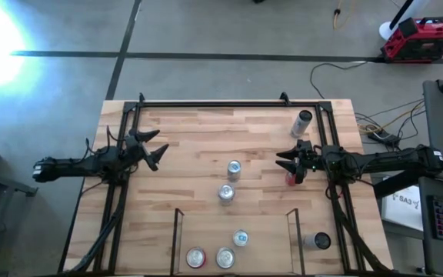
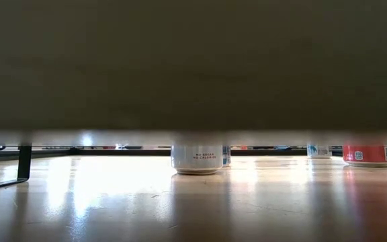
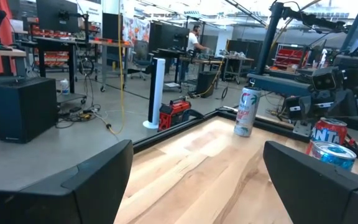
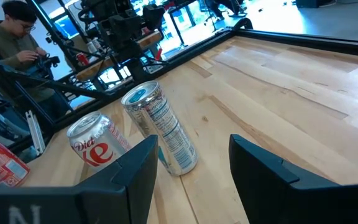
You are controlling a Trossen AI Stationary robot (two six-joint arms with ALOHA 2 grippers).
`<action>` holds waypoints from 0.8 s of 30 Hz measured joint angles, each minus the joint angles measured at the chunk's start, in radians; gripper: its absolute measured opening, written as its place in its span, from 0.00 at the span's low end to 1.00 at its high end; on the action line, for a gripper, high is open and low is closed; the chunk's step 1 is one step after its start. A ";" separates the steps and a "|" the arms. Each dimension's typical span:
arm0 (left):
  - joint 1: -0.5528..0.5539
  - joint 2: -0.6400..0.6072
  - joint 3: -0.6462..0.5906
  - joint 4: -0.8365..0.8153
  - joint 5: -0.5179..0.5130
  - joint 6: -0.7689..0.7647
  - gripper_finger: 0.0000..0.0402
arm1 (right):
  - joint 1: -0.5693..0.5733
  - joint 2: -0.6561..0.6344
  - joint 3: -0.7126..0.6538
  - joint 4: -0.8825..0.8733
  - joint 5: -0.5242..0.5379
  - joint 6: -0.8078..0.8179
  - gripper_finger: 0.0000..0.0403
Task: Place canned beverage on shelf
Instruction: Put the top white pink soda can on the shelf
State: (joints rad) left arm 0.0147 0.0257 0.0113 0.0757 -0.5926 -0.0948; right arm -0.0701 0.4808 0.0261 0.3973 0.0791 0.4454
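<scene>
Two upright cans (image 1: 234, 169) (image 1: 225, 192) stand mid-table, between my two grippers. The shelf (image 1: 264, 254), a small bay between two thin black rails at the near edge, holds three cans (image 1: 196, 258) (image 1: 224, 258) (image 1: 241, 238) upright on its wood floor. My left gripper (image 1: 158, 146) (image 3: 194, 180) hovers open at the table's left side, pointing level. My right gripper (image 1: 287, 164) (image 4: 193, 162) hovers at the right side, its fingers apart with only bare wood between them. A silver can (image 4: 160, 134) and a Diet Coke can (image 4: 98, 146) stand just ahead of it.
A tall white can (image 1: 304, 121) (image 3: 247, 112) stands far right. A red can (image 1: 291, 179) (image 3: 328, 130) sits below my right gripper, and another can (image 1: 321, 241) stands right of the shelf's rail. A large black frame (image 1: 221, 102) rims the table. A person (image 4: 17, 43) works beyond it.
</scene>
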 joint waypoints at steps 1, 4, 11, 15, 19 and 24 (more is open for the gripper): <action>0.000 0.000 0.000 0.000 0.000 0.000 0.86 | 0.000 0.000 0.000 0.000 0.000 0.000 0.45; 0.000 0.000 0.000 0.000 0.000 0.000 0.86 | 0.000 0.000 0.000 0.000 0.000 0.000 0.45; 0.000 0.000 0.000 -0.001 0.000 0.000 0.86 | 0.000 0.000 0.000 0.000 0.000 0.000 0.45; 0.000 0.000 0.000 -0.001 0.000 0.000 0.86 | 0.000 0.000 0.000 0.000 0.000 0.000 0.45; 0.000 0.000 0.000 -0.001 0.001 0.000 0.86 | -0.002 0.000 0.000 -0.001 0.079 0.018 0.45; 0.000 0.000 0.000 -0.001 0.001 0.000 0.86 | -0.003 -0.004 0.011 -0.020 0.100 0.204 0.45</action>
State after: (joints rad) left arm 0.0143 0.0257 0.0113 0.0750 -0.5915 -0.0948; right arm -0.0727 0.4767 0.0367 0.3772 0.1788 0.6496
